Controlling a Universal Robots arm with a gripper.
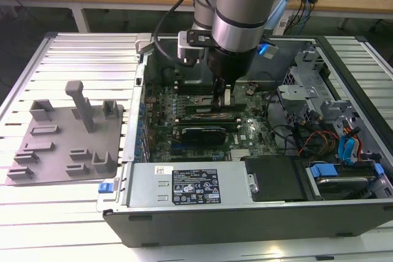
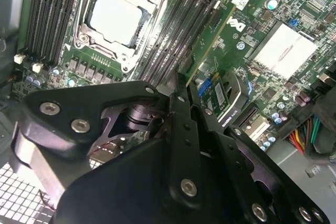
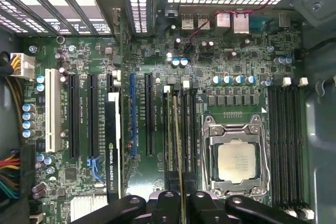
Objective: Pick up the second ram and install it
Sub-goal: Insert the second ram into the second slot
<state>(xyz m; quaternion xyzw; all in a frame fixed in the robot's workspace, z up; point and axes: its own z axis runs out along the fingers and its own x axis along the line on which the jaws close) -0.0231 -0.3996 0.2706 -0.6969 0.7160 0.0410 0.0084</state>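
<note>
A black printed label [image 1: 195, 186] is on the power supply [image 1: 147, 183]; white lettering marks the graphics card [image 3: 113, 157], near the CPU socket [image 3: 235, 161].

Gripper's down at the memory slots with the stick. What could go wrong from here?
1. The second ram, clamped edge-on in the gripper, could miss its slot if tilted or offset, and pressing might damage either.
2. The CPU socket lies right beside the slots; sideways drift could bring the fingers onto it.

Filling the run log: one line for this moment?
end effector: shut on second ram | ram: edge-on among slots beside CPU socket | seating: cannot tell
</note>
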